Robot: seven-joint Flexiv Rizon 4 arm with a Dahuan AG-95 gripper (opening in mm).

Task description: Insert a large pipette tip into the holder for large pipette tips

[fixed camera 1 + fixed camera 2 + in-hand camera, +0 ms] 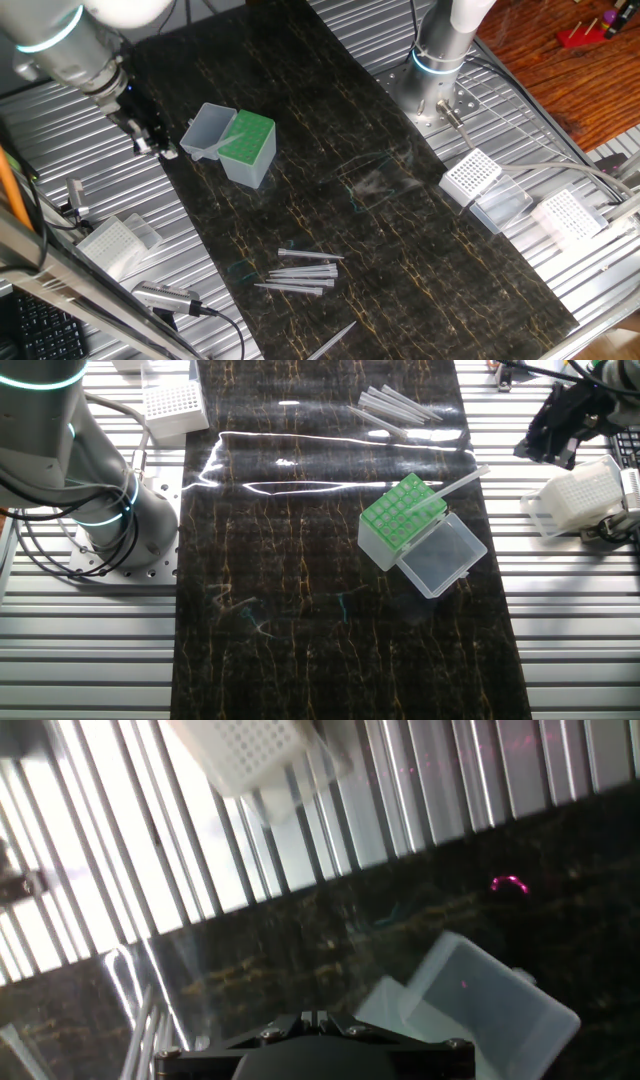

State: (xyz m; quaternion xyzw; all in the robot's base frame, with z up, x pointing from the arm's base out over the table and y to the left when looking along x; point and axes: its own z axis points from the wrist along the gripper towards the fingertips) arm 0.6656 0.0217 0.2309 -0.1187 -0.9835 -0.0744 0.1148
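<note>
The holder for large pipette tips (pixel 247 145) (pixel 400 512) stands on the dark mat with its green top up and its clear lid (pixel 442 556) (pixel 480 1000) folded open beside it. One large pipette tip (pixel 455 484) leans at a slant out of the green top. Several more tips lie in a loose pile (pixel 300 272) (pixel 395 407) on the mat, and a single one (pixel 335 340) lies near the mat's edge. My gripper (pixel 152 138) (pixel 562 430) hangs off the mat, well apart from the holder. Its jaws meet with nothing between them.
White-grid racks with clear lids stand on the slatted metal table (pixel 470 176) (pixel 565 215) (pixel 110 240) (pixel 172 405) (pixel 580 495). A second arm's base (pixel 435 70) (pixel 100 510) is bolted beside the mat. A silver camera (pixel 165 297) lies near one rack.
</note>
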